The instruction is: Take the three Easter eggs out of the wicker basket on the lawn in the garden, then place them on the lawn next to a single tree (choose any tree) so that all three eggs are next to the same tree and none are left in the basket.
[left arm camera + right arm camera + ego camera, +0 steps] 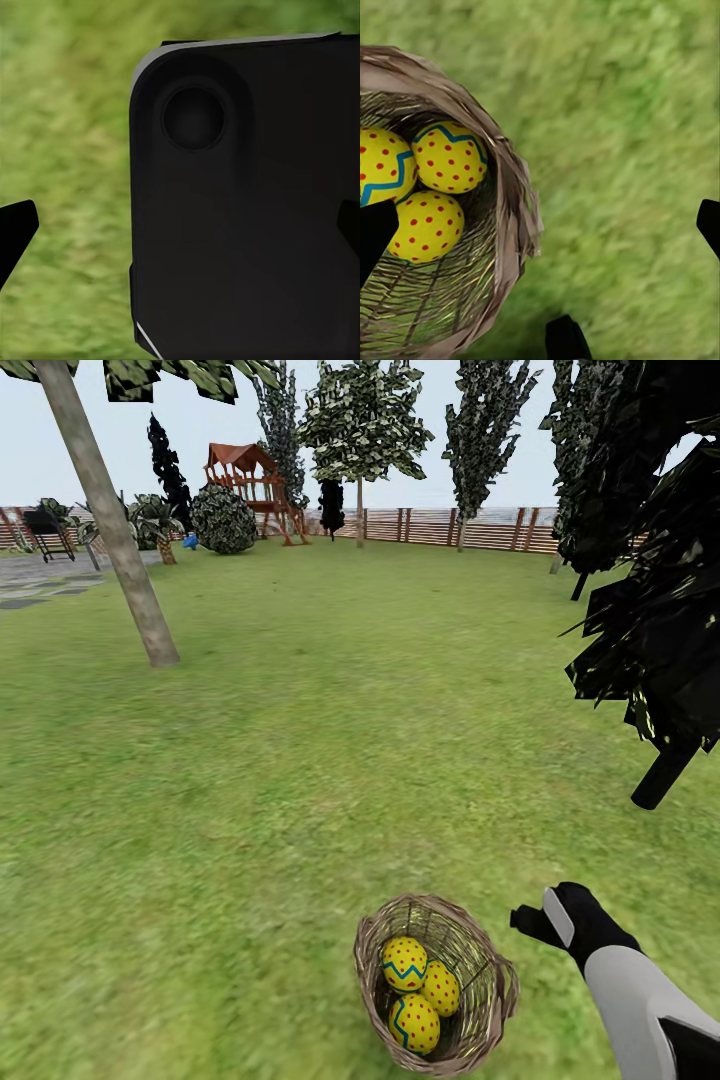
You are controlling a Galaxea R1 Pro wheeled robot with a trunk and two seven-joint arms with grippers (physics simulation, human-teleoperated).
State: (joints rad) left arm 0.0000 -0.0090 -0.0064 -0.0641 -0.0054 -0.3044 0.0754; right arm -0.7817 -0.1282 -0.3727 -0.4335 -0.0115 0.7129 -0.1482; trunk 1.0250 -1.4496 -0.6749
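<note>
The scene was a grassy garden closed by a brown wooden slat fence (440,525), with a red wooden playset (252,482) far at the back and the wide mottled green lawn (300,760) filling the ground. The small round brown wicker basket (493,970) stood on the grass close in front of the robot. Inside it lay all three yellow Easter eggs with red dots (421,992), pressed together and touching one another, so in my judgement no egg had been taken out yet.

The right gripper (545,922) hung just beside the basket, over bare grass and not over the eggs. In the right wrist view its dark fingertips (375,234) stood far apart at the two edges, holding nothing, so the jaws were wide open. This looked like preparation to reach for an egg, and the gripper needed to shift toward the basket first.

In the left wrist view, a fingertip of the left gripper (16,226) appeared at each edge, well apart and empty, in front of a dark robot panel (247,202).

The tall tree with a pale leaning trunk (112,530) stood well apart from the basket, a suitable place for the eggs.
</note>
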